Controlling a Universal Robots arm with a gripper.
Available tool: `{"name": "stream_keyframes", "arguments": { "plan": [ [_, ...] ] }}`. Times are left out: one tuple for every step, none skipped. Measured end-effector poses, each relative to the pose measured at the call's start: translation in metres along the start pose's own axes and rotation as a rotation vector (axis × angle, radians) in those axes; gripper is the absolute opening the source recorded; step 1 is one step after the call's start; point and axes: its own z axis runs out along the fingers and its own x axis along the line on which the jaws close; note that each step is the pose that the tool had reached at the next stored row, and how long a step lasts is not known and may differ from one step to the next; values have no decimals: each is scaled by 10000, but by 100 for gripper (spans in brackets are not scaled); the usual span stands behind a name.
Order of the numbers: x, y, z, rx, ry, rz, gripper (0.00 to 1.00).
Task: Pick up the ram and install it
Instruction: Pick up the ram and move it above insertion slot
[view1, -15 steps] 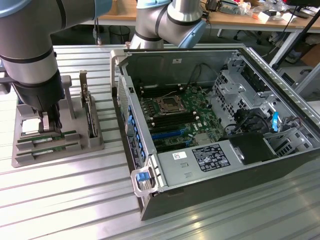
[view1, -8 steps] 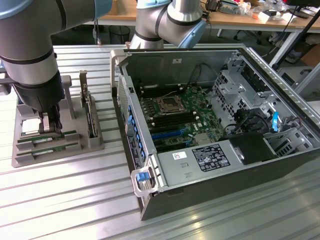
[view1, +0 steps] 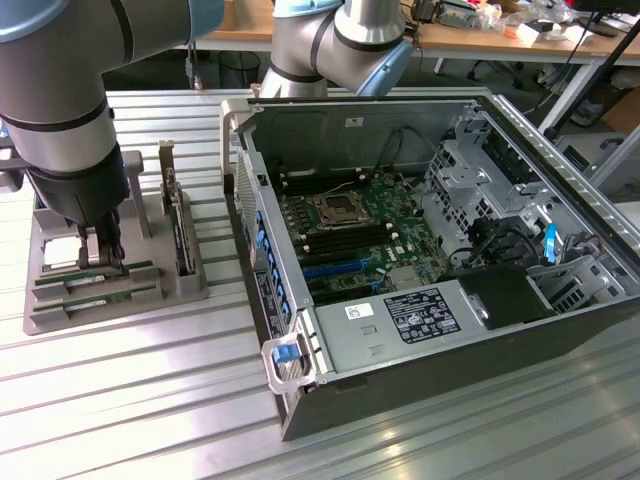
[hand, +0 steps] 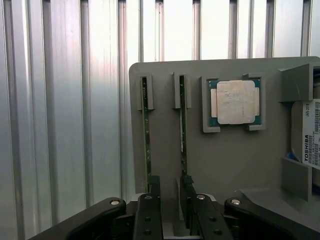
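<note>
Black gripper (hand: 170, 184) w/ jaws spread hangs over thin green ram stick (hand: 183, 145) in grey tray (hand: 235, 165). Pick-up phase, prob.; grip looks square.

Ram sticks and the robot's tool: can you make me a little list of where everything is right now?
ram sticks: two, standing on edge in slots of the gray holder
tool: open, low over the sticks, holding nothing
processor chip: lying flat in its own pocket on the holder
computer case: open, beside the holder, on the exterior view's right
ram installed: not yet, both sticks sit in the holder
</note>
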Motion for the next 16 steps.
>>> {"name": "stream_keyframes", "arguments": {
  "plan": [
    [0,0,2,0,0,0,30],
    [0,0,4,0,0,0,30],
    [1,0,6,0,0,0,30],
    [1,0,8,1,-1,0,30],
    [1,0,10,0,-1,0,30],
    [1,0,13,0,0,0,30],
    [2,0,15,1,-1,1,30],
    [2,0,18,1,0,0,30],
    [3,0,19,1,-1,0,30],
    [3,0,24,0,0,0,30],
    [4,0,27,0,-1,0,30],
    [5,0,32,0,0,0,30],
    [7,2,37,1,-1,0,30],
    [14,9,38,1,-1,0,30],
    [25,14,40,1,-1,-1,30],
    [36,19,42,0,0,0,30]
  ]
}}
